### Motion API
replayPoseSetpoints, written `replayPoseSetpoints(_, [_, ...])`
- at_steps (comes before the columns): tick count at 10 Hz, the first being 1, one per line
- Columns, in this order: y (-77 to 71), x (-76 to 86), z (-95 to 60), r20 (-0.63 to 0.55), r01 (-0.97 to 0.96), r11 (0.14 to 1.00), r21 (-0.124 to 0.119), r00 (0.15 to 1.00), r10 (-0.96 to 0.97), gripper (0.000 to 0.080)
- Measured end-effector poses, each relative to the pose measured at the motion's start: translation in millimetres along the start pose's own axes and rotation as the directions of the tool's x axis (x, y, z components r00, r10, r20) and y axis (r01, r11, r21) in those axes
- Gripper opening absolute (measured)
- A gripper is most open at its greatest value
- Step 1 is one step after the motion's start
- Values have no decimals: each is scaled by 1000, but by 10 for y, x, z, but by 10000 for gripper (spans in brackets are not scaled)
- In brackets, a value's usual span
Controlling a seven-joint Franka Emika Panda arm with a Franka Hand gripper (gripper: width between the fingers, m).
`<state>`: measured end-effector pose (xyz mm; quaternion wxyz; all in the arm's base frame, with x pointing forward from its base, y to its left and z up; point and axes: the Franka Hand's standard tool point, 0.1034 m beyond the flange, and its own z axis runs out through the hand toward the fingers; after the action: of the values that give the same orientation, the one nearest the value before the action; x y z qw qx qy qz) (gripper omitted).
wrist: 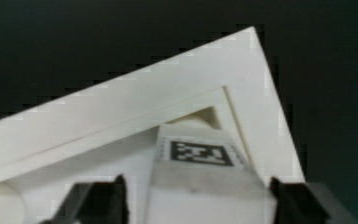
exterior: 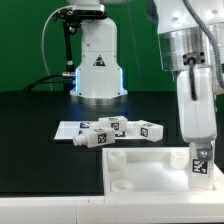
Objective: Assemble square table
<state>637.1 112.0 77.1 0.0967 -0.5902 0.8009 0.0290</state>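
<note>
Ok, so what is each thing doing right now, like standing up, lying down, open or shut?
Claw: open, one finger each side of the upright leg.
Upright leg: standing at the table top's corner.
Table top: lying flat.
Loose legs: three, lying on their sides on the marker board.
Marker board: flat on the black table.

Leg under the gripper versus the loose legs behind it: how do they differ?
The leg under the gripper stands upright on a corner of the slab; the loose legs lie on their sides on the marker board. That leg sits between the gripper's open fingers; the loose legs lie apart from it. All are white, blocky and tagged.
</note>
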Motion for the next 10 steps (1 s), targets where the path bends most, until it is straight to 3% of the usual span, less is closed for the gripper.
replayPoseSetpoints(1, [-11,1,-1,-12,211,977,-3,977,-211,486])
replayPoseSetpoints(2, [-22,-20,5,-19,426,905,1,905,-426,629])
replayPoseSetpoints(3, [-18,-26,9,-14,434,901,2,901,-434,629])
replayPoseSetpoints(5, [-24,-13,9,-18,593,805,-2,805,-593,646])
replayPoseSetpoints(6, [-19,-2,14,-14,729,684,-26,684,-730,648])
replayPoseSetpoints(7, [-88,11,26,-5,893,446,-52,447,-895,648])
replayPoseSetpoints(8, [-112,32,45,-1,924,379,-50,379,-925,648])
replayPoseSetpoints(9, [-105,19,46,-3,910,413,-49,413,-911,648])
replayPoseSetpoints(10, [-105,18,47,-4,903,426,-49,427,-904,558])
